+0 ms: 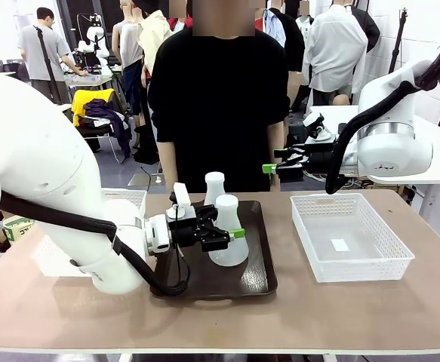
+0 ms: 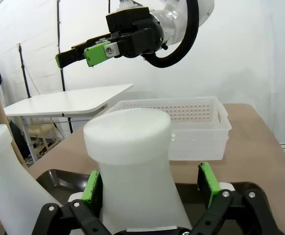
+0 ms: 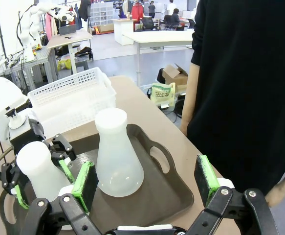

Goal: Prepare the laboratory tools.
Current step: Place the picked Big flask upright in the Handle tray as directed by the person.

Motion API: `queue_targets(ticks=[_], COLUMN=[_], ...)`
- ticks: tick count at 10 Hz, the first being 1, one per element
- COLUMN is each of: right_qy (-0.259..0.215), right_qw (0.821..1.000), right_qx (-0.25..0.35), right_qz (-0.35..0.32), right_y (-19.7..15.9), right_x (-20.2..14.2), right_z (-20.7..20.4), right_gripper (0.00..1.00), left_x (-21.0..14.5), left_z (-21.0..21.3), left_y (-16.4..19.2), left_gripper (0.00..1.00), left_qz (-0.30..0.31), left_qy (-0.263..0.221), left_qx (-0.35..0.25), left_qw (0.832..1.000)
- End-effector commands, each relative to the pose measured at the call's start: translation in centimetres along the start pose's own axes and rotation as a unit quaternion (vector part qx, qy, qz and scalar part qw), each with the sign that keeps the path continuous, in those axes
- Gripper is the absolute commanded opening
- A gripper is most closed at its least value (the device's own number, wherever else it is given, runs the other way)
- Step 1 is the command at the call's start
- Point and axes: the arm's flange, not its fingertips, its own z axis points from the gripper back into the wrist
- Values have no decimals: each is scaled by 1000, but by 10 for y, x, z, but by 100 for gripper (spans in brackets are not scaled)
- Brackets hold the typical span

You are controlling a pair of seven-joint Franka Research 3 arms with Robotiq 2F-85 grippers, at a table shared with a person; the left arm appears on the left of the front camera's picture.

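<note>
You have two flasks standing upright on the brown tray (image 1: pixel 259 277) at the middle of the table (image 1: pixel 340 317). The near flask (image 1: pixel 228 237) sits between the left gripper's (image 1: pixel 233 233) green pads; in the left wrist view those pads (image 2: pixel 208 177) stand on either side of its neck (image 2: pixel 132 171), with a gap showing on the right side, so the jaws are spread and not clamping it. The far flask (image 1: pixel 214 188) stands just behind it, toward the person (image 1: pixel 220 98), free of either gripper.

Your right gripper (image 1: pixel 274 168) hangs in the air above the table's far right, jaws wide open and holding nothing. Below it, right of the tray, lies a white basket (image 1: pixel 352 265); another basket (image 1: pixel 129 197) shows on the left behind the left arm.
</note>
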Motion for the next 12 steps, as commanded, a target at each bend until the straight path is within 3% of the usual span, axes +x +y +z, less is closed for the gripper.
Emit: queue_targets(ticks=[1,11,12], right_qy=[4,4,4], right_qw=[1000,1000,1000], right_qx=[1,1,1], right_qz=[-4,-4,-4], right_y=[1,1,1], right_x=[0,0,0], right_z=[0,0,0], right_gripper=[100,100,100], left_x=[-15,18,8], left_z=[21,37,22], left_y=[-19,-11,-4], left_gripper=[100,100,100], left_qz=[-15,-5,9], left_qy=[-17,-2,-9], left_qx=[26,18,15], left_qw=[999,1000,1000])
